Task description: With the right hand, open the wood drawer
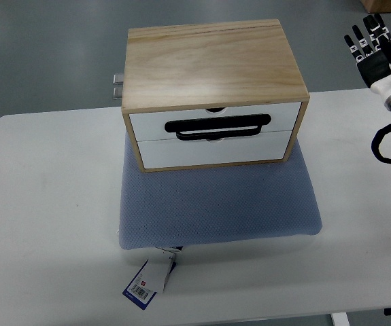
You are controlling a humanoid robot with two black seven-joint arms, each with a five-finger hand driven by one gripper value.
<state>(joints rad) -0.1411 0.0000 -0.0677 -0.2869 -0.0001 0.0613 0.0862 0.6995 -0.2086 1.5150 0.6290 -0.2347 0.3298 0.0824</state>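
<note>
A light wooden drawer box (pixel 209 64) stands on a blue-grey cushion (pixel 215 200) in the middle of the white table (pixel 45 204). Its front shows two white drawer faces, both pushed in, with a black bar handle (pixel 218 126) across the seam between them. My right hand (pixel 375 49) is raised at the far right, well clear of the box and beyond the table's back edge, its black fingers (pixel 364 35) spread and holding nothing. The left arm does not show.
A white and blue tag (pixel 149 282) hangs from the cushion's front edge onto the table. A small metal bracket (pixel 117 85) sticks out at the box's back left. Dark cabling (pixel 389 146) of my right arm lies along the right edge.
</note>
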